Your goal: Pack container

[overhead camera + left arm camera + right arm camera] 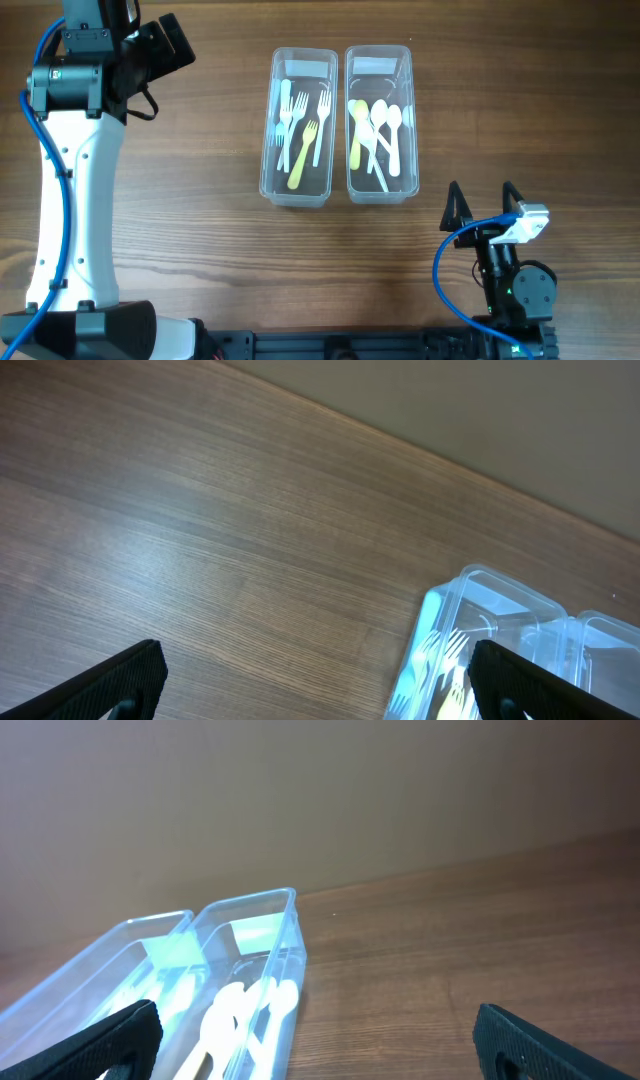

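- While two clear plastic containers are set side by side, walls touching or nearly so, at the middle of the wooden counter, both arms are placed apart from them.
- The fork container, on the robot's left of the pair, is filled with plastic forks: a yellow fork is laid among white forks, and a pale blue piece is seen beside them.
- The spoon container, on the right of the pair, is filled with plastic spoons: a yellow spoon is laid next to several white spoons.
- The left gripper is raised at the far left corner, well apart from the containers; its fingers are spread wide and nothing is held between them. In its wrist view, bare counter and, to one side, part of the fork container are seen between the fingertips.
- The right gripper is placed near the front edge, just beyond the near right corner of the spoon container; its fingers are likewise spread wide and nothing is gripped.
- From the right wrist, both containers are seen ahead and to the left, with the spoon container the nearer one.
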{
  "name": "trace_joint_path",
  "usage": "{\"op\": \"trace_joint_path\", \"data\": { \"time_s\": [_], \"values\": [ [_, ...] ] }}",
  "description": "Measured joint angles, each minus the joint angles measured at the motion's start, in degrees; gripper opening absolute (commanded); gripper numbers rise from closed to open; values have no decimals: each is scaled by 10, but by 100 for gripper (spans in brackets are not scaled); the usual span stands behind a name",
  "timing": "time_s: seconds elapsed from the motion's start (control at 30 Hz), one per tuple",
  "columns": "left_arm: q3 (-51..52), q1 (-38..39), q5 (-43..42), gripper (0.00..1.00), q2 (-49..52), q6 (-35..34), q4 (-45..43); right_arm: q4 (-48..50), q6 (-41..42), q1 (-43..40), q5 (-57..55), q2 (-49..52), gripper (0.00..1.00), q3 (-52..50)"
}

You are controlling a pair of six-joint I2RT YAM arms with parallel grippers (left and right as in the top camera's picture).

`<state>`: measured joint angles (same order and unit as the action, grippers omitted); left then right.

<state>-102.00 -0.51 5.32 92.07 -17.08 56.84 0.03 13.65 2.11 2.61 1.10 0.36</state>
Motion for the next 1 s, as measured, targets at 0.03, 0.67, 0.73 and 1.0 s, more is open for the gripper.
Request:
{"op": "trace_joint_path", "data": {
  "time_s": [0.03,0.67,0.73,1.0],
  "values": [
    [0,0,0,100,0,0,0,0,-5,0,0,0,100,0],
    [0,0,0,100,0,0,0,0,-138,0,10,0,100,0],
    [0,0,0,100,0,0,0,0,-140,0,10,0,100,0],
    [0,0,0,100,0,0,0,0,-140,0,10,0,100,0]
  ]
}}
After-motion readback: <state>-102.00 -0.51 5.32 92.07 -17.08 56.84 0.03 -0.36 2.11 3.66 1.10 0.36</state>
